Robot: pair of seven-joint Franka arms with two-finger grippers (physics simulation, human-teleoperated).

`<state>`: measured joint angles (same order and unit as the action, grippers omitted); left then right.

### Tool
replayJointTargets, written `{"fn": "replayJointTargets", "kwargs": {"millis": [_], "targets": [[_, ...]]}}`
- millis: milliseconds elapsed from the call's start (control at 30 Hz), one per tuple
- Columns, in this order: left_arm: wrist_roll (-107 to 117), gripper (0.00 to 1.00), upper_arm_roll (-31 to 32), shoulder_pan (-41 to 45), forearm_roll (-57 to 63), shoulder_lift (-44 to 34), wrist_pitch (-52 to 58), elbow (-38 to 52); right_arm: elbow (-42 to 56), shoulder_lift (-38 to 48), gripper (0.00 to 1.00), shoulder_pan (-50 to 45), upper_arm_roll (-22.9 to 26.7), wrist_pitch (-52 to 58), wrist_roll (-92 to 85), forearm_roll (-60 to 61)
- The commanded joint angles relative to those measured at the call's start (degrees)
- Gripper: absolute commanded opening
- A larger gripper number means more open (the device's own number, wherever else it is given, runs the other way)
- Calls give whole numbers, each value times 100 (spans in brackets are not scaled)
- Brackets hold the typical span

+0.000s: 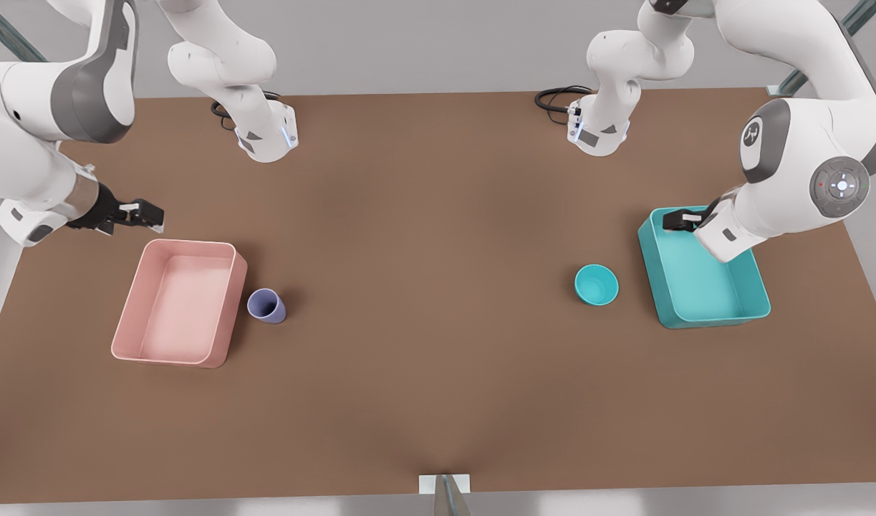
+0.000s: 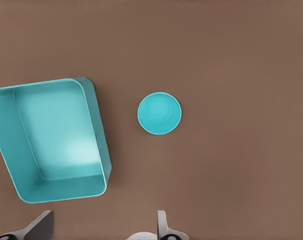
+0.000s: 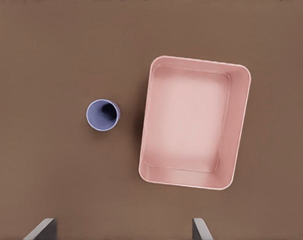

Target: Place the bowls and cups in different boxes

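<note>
Both grippers open, empty: left gripper (image 1: pixel 672 221) above teal box (image 1: pixel 749 313), right gripper (image 1: pixel 145 213) beyond pink box (image 1: pixel 224 315). Each should centre over bowl (image 1: pixel 596 284) and cup (image 1: pixel 266 306) before descending.

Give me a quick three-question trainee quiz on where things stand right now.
1. True or false: the cup already sits inside the pink box.
2. Which box is nearest the bowl? A) pink box B) teal box C) neither, it is inside one
3. Fill in: both end effectors are ____ and hold nothing.

Key
1. False: it stands on the table beside that box.
2. B: the bowl rests on the table near it.
3. Open: the left end effector is over the teal box's far end, the right end effector above the table behind the pink box.
</note>
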<state>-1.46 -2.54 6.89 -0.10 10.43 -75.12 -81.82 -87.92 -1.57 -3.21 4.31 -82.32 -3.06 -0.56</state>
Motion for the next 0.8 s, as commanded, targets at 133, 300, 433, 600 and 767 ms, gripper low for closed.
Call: {"fn": "replayJointTargets", "kwargs": {"millis": [133,300,433,600,767], "targets": [[50,100,70,601,89,643,-336,61,178,-580,100,-118,-62,-222,77,74],[357,100,79,1244,265,1927,-2437,26,758,-2146,100,-970,-62,-1048,209,109],[366,100,52,1244,265,1963,-3254,-870,513,-2647,100,-1023,-62,-1901,218,109],[375,100,35,1236,318,1752,-4230,-2039,-129,-2682,100,-1076,-62,-2762,376,109],[586,100,0,1236,318,1505,-4582,-2795,-858,-2418,100,-1085,-62,-3281,385,118]]}}
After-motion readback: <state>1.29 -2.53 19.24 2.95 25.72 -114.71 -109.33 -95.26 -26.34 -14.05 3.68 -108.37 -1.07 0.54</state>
